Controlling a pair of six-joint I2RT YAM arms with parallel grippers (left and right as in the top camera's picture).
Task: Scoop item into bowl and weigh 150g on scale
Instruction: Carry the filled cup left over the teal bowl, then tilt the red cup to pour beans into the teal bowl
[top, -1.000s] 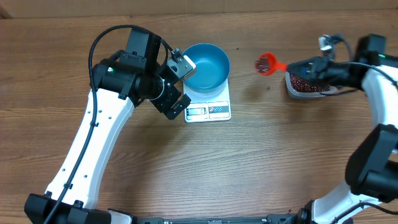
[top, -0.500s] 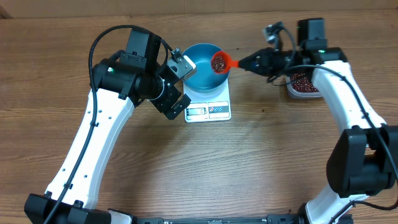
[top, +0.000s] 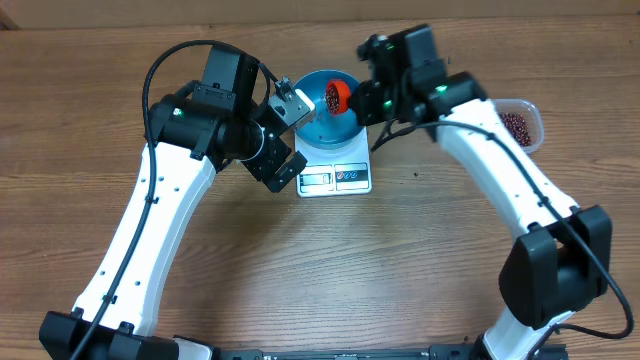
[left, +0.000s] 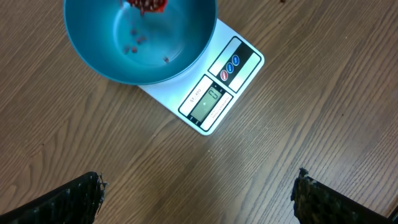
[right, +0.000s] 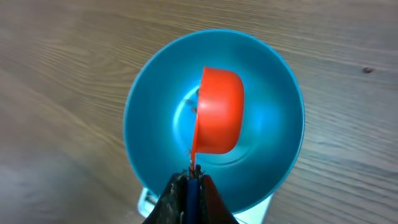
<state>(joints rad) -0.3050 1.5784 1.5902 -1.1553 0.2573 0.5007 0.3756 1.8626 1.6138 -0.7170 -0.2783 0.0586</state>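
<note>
Wooden table (top: 300, 260), seen from overhead and from both my wrists. A white scale (top: 337, 178) lies near its middle and carries the blue bowl (top: 320, 125); a clear tub (top: 533, 108) of beans (top: 516, 126) sits well apart, to my right. My left gripper (left: 199, 186) hangs just beside the scale, jaws spread wide, holding nothing. My right gripper (right: 189, 179) is clamped on the handle of the red scoop (right: 219, 118), tipped on its side over the bowl; a few beans lie inside the bowl
</note>
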